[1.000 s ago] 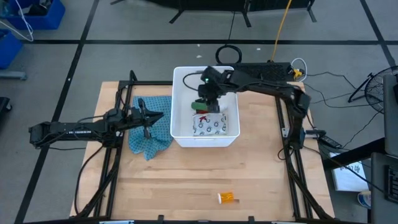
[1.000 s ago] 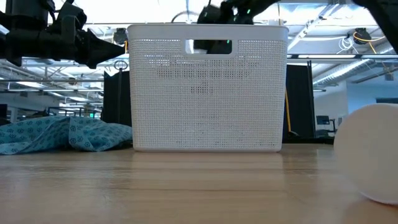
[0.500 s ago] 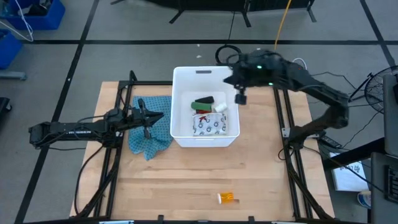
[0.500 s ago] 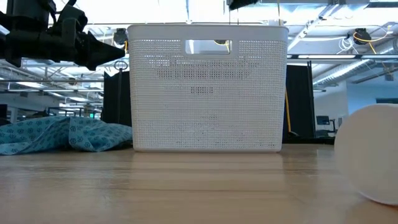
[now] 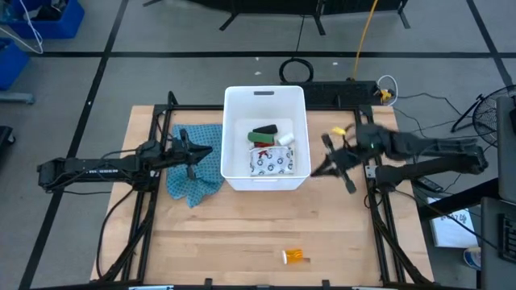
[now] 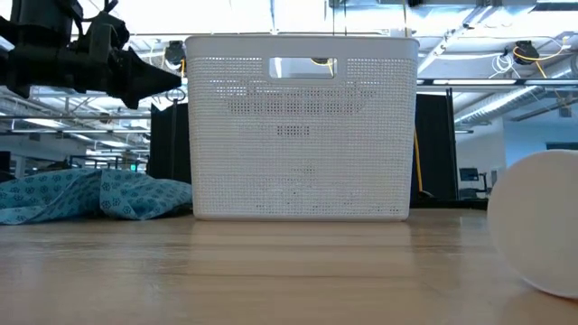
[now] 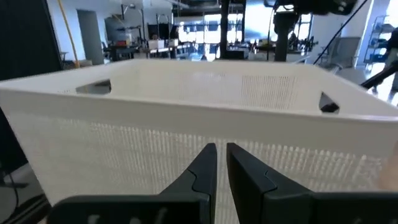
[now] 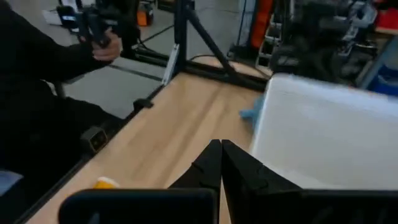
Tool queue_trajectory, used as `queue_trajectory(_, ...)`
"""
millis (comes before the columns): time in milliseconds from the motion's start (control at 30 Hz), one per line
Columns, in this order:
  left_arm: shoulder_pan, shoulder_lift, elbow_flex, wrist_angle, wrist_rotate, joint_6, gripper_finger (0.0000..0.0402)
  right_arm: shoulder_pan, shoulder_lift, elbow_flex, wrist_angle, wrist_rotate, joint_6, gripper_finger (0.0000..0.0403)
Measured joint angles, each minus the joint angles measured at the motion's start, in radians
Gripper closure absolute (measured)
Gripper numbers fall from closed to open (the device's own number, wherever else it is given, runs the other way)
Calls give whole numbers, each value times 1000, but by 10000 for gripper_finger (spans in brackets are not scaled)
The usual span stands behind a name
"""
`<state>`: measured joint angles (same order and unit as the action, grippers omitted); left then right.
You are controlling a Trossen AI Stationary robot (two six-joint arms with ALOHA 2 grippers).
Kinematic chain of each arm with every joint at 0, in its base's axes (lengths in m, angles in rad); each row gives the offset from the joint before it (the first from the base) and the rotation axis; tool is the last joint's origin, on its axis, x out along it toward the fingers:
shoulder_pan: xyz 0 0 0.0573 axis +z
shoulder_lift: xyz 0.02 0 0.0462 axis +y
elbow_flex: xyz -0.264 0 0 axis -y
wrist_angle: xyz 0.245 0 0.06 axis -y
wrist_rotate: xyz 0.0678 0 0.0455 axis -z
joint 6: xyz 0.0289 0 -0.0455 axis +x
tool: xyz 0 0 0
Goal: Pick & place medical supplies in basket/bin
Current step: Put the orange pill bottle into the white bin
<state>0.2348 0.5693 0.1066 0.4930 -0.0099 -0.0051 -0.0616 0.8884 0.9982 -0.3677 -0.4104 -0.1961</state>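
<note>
The white bin (image 5: 266, 101) stands mid-table and holds a green packet (image 5: 263, 132), a red item, a white roll and a white patterned pouch (image 5: 271, 163). An orange vial (image 5: 295, 256) lies on the wood near the table's front edge, also seen as the vial (image 8: 106, 182) in the right wrist view. A white cylinder (image 6: 540, 221) lies close to the low camera. My right gripper (image 5: 318, 167) hovers just right of the bin, shut (image 8: 219, 157) and empty. My left gripper (image 5: 200, 153) waits over the teal cloth (image 5: 193, 173), slightly open, pointing at the bin's left wall (image 7: 186, 137).
The teal cloth lies crumpled left of the bin. Bare wood stretches between the bin and the orange vial. Black frame rails (image 5: 379, 217) run along the table's left and right sides. Blue crates (image 5: 48, 20) stand off-table at far left. A person's sleeve and hand (image 8: 106, 46) show beyond the table.
My right gripper has risen out of the bin, swung over its far right corner, then come down toward the table's right and near side, ending beside the bin's right wall. The items in the bin lie as before. My left arm has kept still.
</note>
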Motion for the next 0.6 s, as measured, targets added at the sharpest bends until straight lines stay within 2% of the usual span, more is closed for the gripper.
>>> queue_trajectory(100,0,0,0,-35,-48,-1,360,52,-116,-188,104,83,71,403)
queue_trajectory(200,0,0,0,-69,-86,-34,360,94,-219,-305,141,225,134,403)
queue_trajectory(300,0,0,0,-74,-88,-58,360,126,-269,-398,170,345,170,403)
queue_trajectory(400,0,0,0,-72,-88,-59,360,182,-273,-471,275,349,170,403)
queue_trajectory(533,0,0,0,-72,-88,-58,360,282,-291,-551,395,306,25,403)
queue_trajectory(600,0,0,0,-72,-88,-57,360,292,-323,-606,454,304,-12,403)
